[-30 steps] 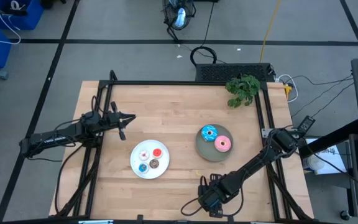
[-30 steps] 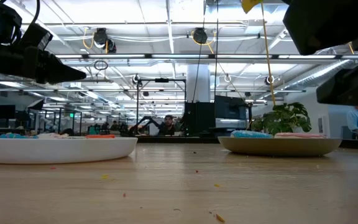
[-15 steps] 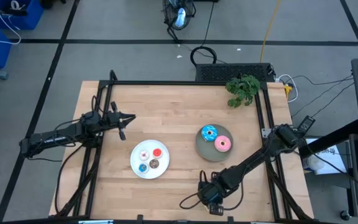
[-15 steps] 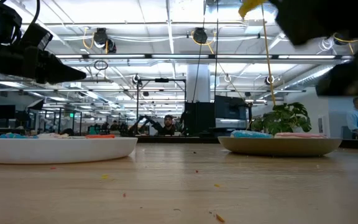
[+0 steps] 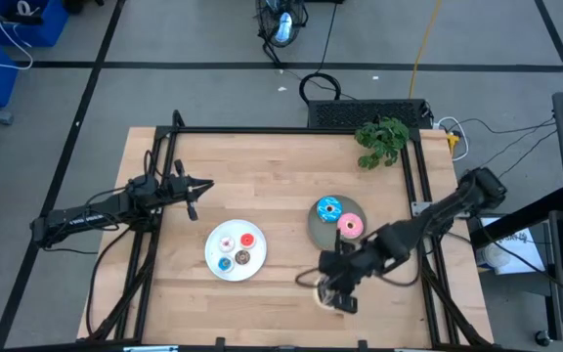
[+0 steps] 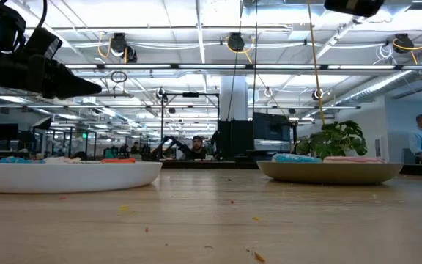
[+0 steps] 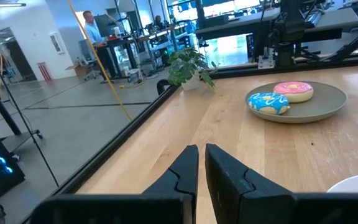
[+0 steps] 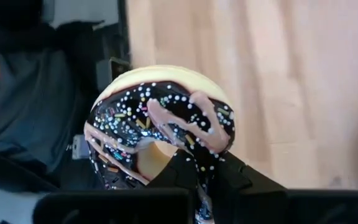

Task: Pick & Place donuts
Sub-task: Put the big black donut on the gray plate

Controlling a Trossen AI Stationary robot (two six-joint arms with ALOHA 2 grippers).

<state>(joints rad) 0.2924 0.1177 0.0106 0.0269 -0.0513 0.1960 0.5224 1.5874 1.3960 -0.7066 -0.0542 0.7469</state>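
Chocolate donut (image 8: 160, 127), in transit to the gray plate (image 5: 322, 233).
Right gripper (image 5: 335, 293) pinches its rim near the desk's front edge; left gripper (image 7: 201, 163), closed and empty, waits by the left edge.

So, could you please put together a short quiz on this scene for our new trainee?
1. True or false: the gray plate holds three donuts.
2. Which gripper holds the chocolate donut? A) left B) right C) neither
3. Fill in: the four tiny donuts lie on the ____ plate.

Key:
1. False. Only the blue sprinkled donut and the pink donut lie on it.
2. B. The right gripper grips it above the table's near edge; the left gripper waits, shut, at the left.
3. White; see the white plate.
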